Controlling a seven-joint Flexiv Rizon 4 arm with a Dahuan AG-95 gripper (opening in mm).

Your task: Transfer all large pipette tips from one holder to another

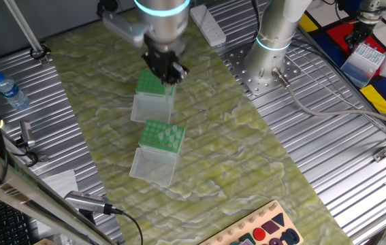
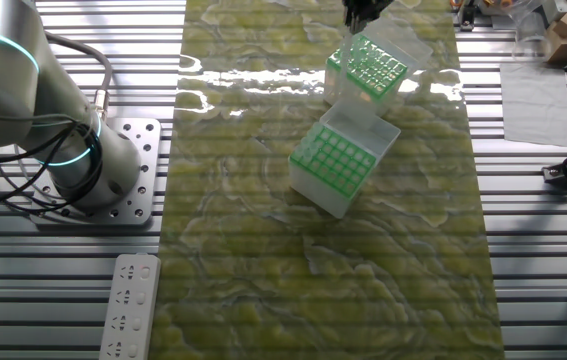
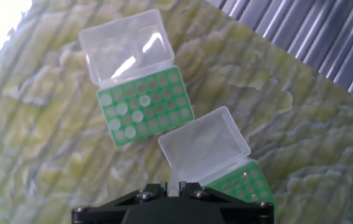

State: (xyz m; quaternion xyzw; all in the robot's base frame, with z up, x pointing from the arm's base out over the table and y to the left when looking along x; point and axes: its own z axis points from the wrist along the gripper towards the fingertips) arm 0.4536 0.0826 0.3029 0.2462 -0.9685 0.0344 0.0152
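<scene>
1. Table (image 1: 329,156): ribbed metal, with a green-yellow marbled mat (image 1: 233,150) down the middle.
2. Arm (image 1: 162,17) reaches over the mat from its base (image 1: 267,64) on the mat's edge.
3. Two clear boxes with green hole grids sit near each other on the mat, lids open. Far box (image 3: 145,109) lies well apart from the jaws; near box (image 3: 241,180) sits right under them.
4. Gripper (image 1: 167,68) hovers well above the near box's grid. Hand view shows the jaws at the bottom edge, nearly shut on a clear tip.
5. Tips (image 3: 129,112): several whitish round tops fill holes on the left part of the far box's grid. Near box holes look dark, but part is hidden.
6. Water bottle (image 1: 9,92) on the table edge, white power strip (image 2: 128,305) beside the base.
</scene>
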